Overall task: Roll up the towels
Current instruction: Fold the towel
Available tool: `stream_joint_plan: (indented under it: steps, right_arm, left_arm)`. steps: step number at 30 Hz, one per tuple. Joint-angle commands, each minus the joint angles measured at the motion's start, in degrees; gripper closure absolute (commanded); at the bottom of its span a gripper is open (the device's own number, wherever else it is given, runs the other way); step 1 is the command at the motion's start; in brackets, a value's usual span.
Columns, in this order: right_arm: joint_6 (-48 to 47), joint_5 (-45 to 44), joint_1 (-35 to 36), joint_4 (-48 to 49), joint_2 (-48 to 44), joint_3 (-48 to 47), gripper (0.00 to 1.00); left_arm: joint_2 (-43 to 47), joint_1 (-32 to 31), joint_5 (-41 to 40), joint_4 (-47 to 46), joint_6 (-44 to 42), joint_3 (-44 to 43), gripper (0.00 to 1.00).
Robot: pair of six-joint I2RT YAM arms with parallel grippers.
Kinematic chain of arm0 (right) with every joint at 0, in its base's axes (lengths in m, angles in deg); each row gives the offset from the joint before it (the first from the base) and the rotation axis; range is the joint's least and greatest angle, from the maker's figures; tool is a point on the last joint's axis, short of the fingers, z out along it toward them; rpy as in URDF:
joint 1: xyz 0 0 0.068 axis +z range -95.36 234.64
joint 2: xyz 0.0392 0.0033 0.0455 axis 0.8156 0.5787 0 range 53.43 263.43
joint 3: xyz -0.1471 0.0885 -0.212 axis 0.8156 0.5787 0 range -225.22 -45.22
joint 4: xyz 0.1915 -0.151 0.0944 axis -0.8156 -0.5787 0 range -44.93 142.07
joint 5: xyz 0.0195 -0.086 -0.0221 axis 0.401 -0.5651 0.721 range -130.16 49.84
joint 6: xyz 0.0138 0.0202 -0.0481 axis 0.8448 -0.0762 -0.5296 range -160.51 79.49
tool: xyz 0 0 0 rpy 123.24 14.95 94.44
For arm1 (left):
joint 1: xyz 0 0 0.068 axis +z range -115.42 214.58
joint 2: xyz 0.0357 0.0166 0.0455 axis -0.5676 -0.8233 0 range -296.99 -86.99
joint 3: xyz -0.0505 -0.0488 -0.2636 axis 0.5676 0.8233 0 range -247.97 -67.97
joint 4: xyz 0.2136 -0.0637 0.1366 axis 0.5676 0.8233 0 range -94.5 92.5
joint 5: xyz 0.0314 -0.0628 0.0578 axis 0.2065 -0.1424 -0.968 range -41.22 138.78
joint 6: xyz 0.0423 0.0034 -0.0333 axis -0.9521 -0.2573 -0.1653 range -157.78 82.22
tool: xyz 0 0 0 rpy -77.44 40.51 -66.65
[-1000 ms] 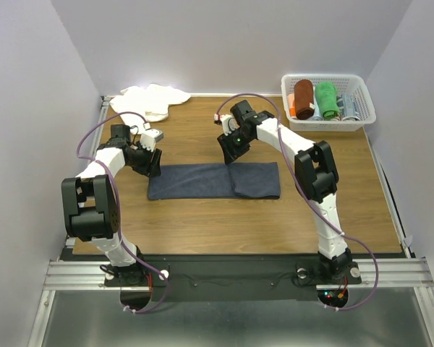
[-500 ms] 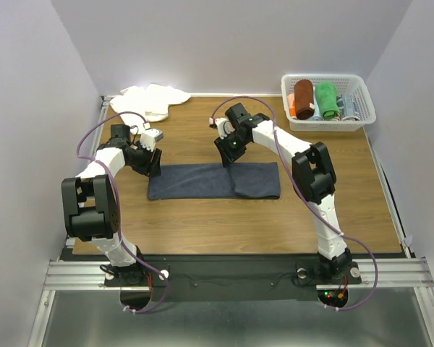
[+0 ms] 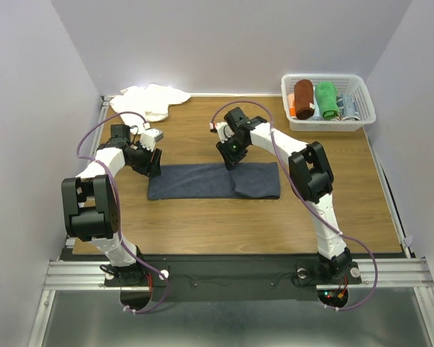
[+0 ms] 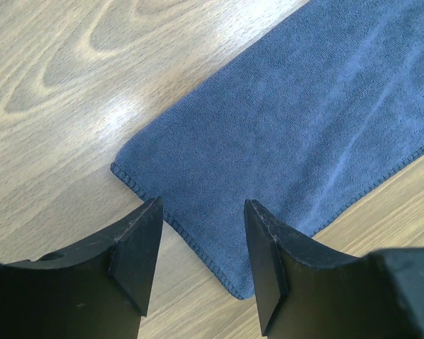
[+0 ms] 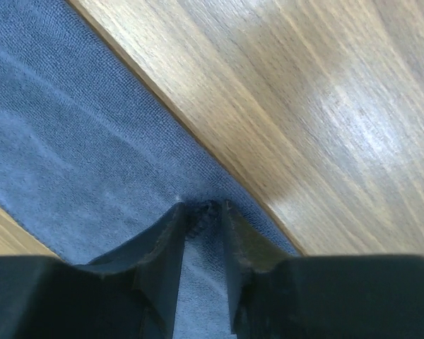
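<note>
**Wood tabletop, blue-grey towel flat on it: right gripper nips the far hem**

Wood grain fills both wrist views, so start with the right one. Your right gripper's fingertips stand narrow, with a small pucker of the towel's hem gathered between them. Over the last second they have drawn together, and the wrist has come down a little onto that hem. I judge the pinch taken or all but taken. How much cloth is caught, you cannot tell from here.

From above, this gripper sits on the towel's 12 o'clock edge, about midway along it. A fold line crosses the cloth just there, and the part toward 3 o'clock looks doubled over.

Your left gripper has not moved. Its fingers stand well apart and hold nothing. They are poised over the towel's 9 o'clock end, with the corner hem showing between them. Whether they touch the cloth I cannot tell.

The towel itself lies as a long strip across the middle of the table, running 9 to 3, and is not rolled at all. The white towel sits heaped in the 11 o'clock corner, close behind your left gripper. The basket at 1 o'clock holds the rust-brown towel and the green towel, which are not your job.

Rolling has not begun, then. The new pinch looks like preparation, for a fold or a straightening. Watch that the hem does not slip free.
</note>
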Motion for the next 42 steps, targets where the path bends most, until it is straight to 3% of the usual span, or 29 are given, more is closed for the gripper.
stream_joint_plan:
  steps: [1,2,5,28,42]
  right_arm:
    - [-1.0,-1.5,0.5,1.0,-0.5,0.1,0.74]
    - [-0.8,-1.4,0.5,1.0,-0.6,-0.1,0.84]
    - [-0.2,-1.1,0.5,1.0,-1.2,-0.8,0.99]
    - [3.0,-0.5,0.5,1.3,-4.5,-5.6,0.99]
    - [3.4,-1.5,0.6,1.7,-1.6,-6.7,0.99]
  left_arm:
    - [0.4,-0.3,1.2,-0.3,0.4,0.5,0.40]
    - [0.4,-0.3,1.1,-0.2,0.4,0.5,0.40]
    - [0.5,-0.3,1.1,-0.3,0.5,0.5,0.40]
    - [0.5,-0.3,0.9,-0.4,0.5,0.5,0.39]
    - [-0.1,-0.3,1.2,-0.6,0.7,0.5,0.37]
